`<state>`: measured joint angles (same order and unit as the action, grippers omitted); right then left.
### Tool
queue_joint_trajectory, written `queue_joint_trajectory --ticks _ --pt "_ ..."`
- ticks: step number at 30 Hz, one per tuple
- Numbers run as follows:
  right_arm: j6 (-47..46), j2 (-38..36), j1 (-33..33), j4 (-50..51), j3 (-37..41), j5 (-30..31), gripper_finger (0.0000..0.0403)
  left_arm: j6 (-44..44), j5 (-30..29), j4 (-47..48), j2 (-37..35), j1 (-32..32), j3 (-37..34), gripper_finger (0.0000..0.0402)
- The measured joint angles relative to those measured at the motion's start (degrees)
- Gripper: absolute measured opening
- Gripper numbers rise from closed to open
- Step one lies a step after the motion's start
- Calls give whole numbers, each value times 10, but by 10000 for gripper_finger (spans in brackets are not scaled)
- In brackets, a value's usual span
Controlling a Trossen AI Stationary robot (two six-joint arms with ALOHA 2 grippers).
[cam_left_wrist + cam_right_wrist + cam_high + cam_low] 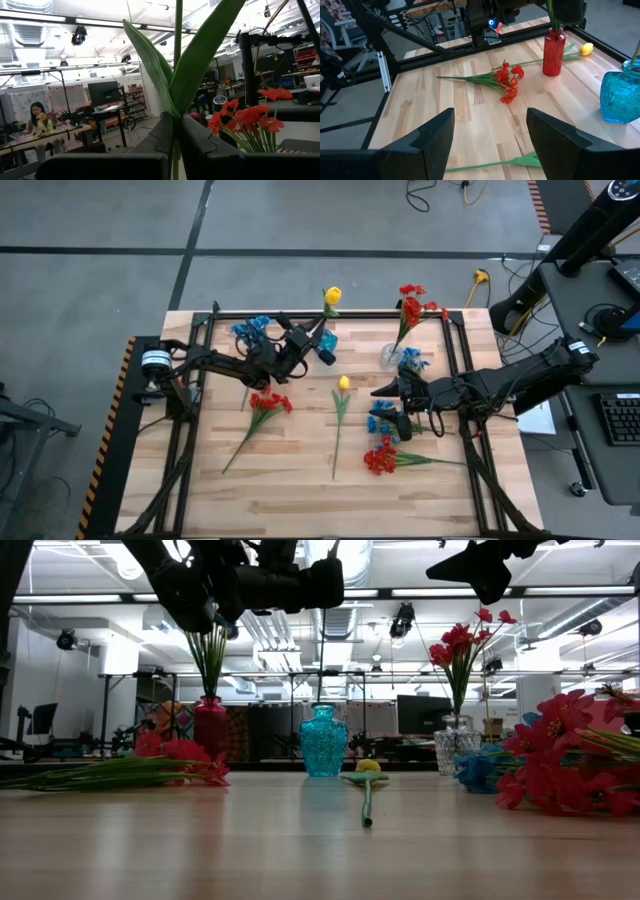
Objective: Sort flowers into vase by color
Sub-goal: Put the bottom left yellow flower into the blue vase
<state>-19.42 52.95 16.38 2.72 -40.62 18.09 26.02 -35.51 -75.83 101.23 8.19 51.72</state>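
Note:
My left gripper [318, 340] is raised over the blue vase [323, 740], shut on a yellow tulip [333, 296] that stands upright. Its thin stem [635, 52] runs down toward that vase's mouth; I cannot tell whether its end is inside. My right gripper [388, 390] hovers open over the table's right half, beside the blue sprays [383, 420]; nothing is between its fingers [490, 145]. The red vase [210, 725] holds a bundle of green stems. The clear vase [452, 745] holds red blooms [410, 305]. My left gripper pinches the tulip's stem [176, 150] between its two fingers [165, 135], right where the two broad leaves [200, 55] branch off. The fingers lie level and across the stem. The tulip stands upright, leaves and upper stem rising above the fingers.
On the table lie a red spray [262, 408] at left, a yellow tulip [340, 420] in the middle and a red spray [382, 458] at right. Another yellow bloom [586, 48] lies beyond the red vase. Blue blooms [250, 330] show by the left arm. Black rails [455, 350] frame the tabletop.

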Motion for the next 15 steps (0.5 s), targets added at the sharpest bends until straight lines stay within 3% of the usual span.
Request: queue_joint_trajectory --ticks 15 --pt "1 0 0 0 0 0 240 0 1 2 0 4 0 4"
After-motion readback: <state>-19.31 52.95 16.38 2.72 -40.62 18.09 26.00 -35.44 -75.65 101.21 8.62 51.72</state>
